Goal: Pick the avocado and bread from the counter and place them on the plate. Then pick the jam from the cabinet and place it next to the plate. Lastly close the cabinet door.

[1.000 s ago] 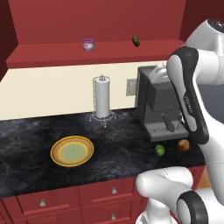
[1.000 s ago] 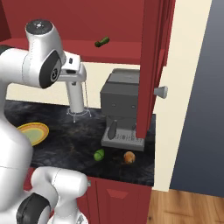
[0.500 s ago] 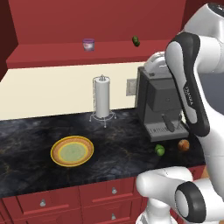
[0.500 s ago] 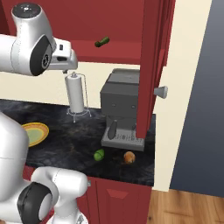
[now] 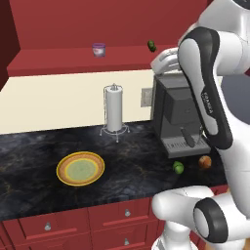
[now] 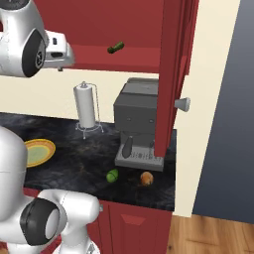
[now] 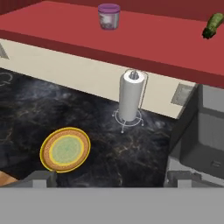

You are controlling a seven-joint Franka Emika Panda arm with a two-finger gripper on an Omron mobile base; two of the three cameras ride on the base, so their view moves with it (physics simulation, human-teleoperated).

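The bright green avocado (image 5: 178, 167) (image 6: 112, 174) and the brown-orange bread (image 5: 205, 161) (image 6: 146, 178) lie side by side on the black counter (image 5: 136, 176), in front of the coffee machine. To their left sits the yellow-rimmed plate (image 5: 80, 169) (image 7: 65, 149) with nothing on it. The jam (image 5: 99, 50) (image 7: 108, 16) stands on the open cabinet's red shelf (image 5: 53, 63). My gripper (image 7: 111, 180) is open and holds nothing. It hangs high over the counter near shelf level, looking down at the plate and the jam.
A white paper-towel roll (image 5: 114, 110) stands at the back wall. The grey coffee machine (image 5: 178, 119) rises right of it. A small dark green oval item (image 5: 152, 46) lies on the shelf. The cabinet door (image 6: 171, 74) stands open, its knob (image 6: 182, 104) jutting out.
My arm has lifted the hand upward and to the left, from beside the coffee machine's top to shelf height. The gripper stays open. Nothing on the counter has moved.
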